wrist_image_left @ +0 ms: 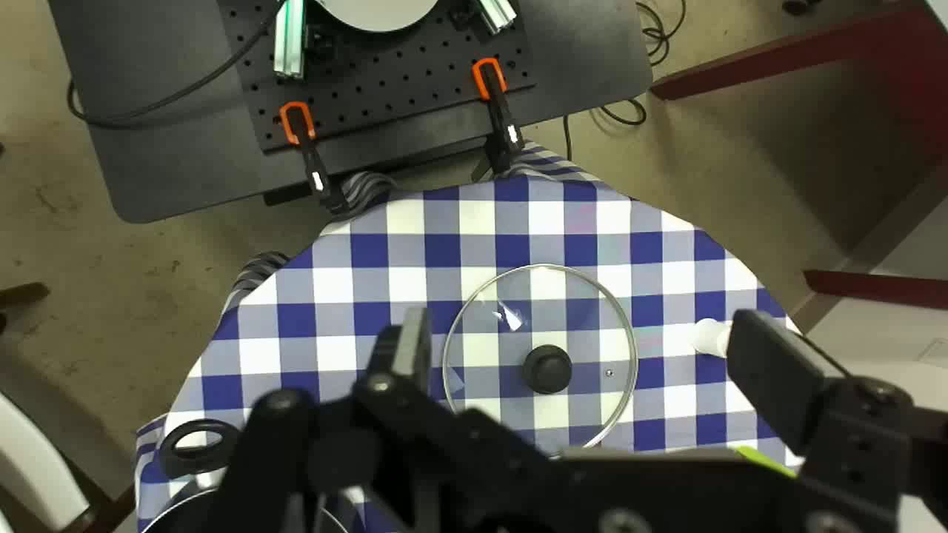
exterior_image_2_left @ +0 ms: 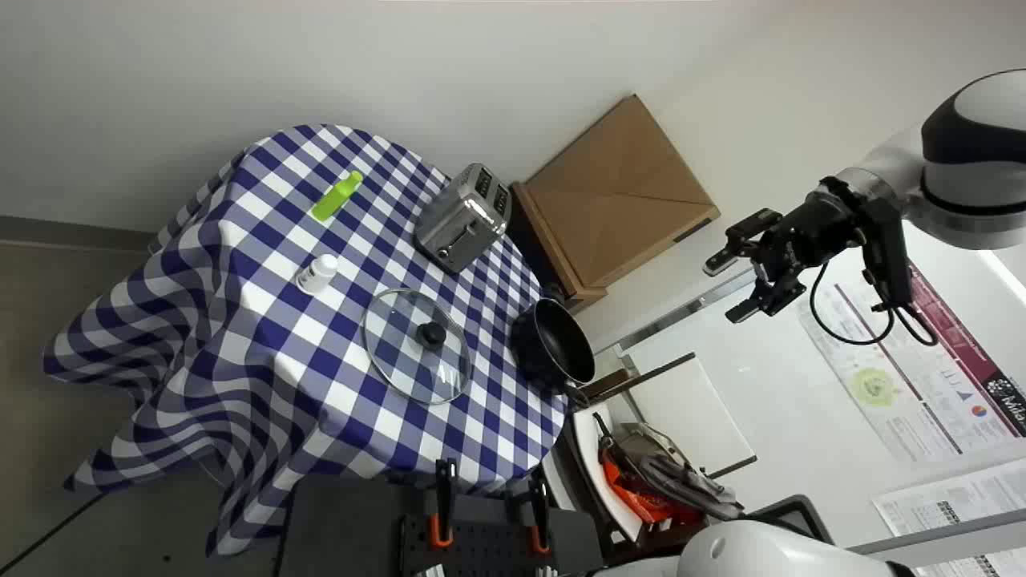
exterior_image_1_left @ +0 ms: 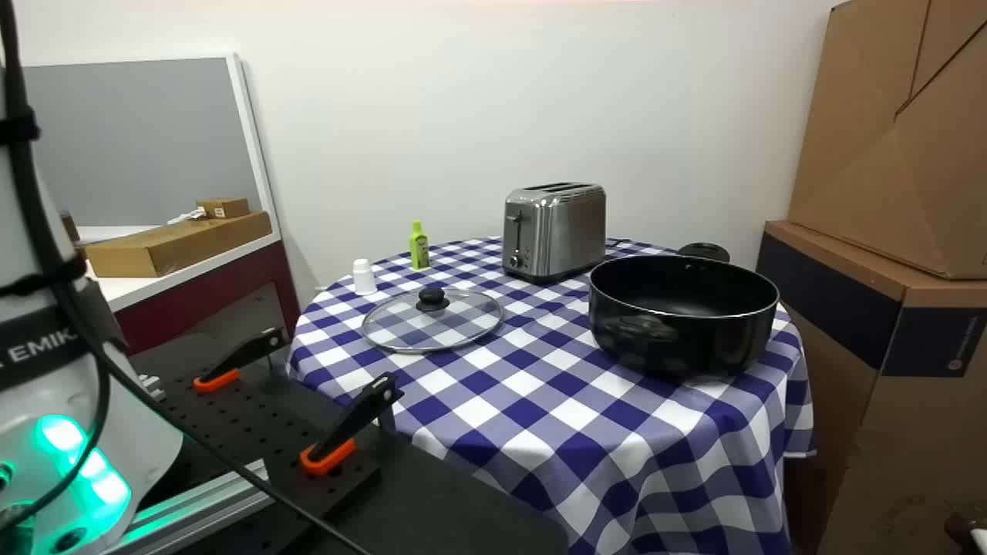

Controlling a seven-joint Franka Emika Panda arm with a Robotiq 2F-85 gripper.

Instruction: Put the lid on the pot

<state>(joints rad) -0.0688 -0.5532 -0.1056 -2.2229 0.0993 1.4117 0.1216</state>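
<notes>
The clear round glass lid (exterior_image_1_left: 443, 327) with a thin metal rim is laid flat on the blue-and-white checked tablecloth (exterior_image_1_left: 493, 416), its small black knob (wrist_image_left: 547, 369) turned upward, which leaves the knob free to be grasped from above. The black two-fingered gripper (exterior_image_2_left: 723, 292) is held high above the tablecloth, its fingers (wrist_image_left: 770, 374) spread wide with nothing between them; in the wrist view the knob is seen framed by that gap, so an approach by straight descent appears to be favoured.

The wide, shallow black round pot (exterior_image_1_left: 702, 343) is stood upright, apart from the lid, its mouth left uncovered so that the lid can be received. The lid is judged not yet to have been picked up; a lift and a sideways carry would be called for. The inside of the pot is only partly shown, so whether anything lies in it cannot be told.

The small white bottle (exterior_image_1_left: 364, 277) is stood near the lid, where it could be clipped by a lowered finger. The black perforated board (wrist_image_left: 400, 92) is held to the dark flat bench (wrist_image_left: 163, 170) by orange-tipped black clamps (wrist_image_left: 309, 158), presumably as an anchor against shifting.
</notes>
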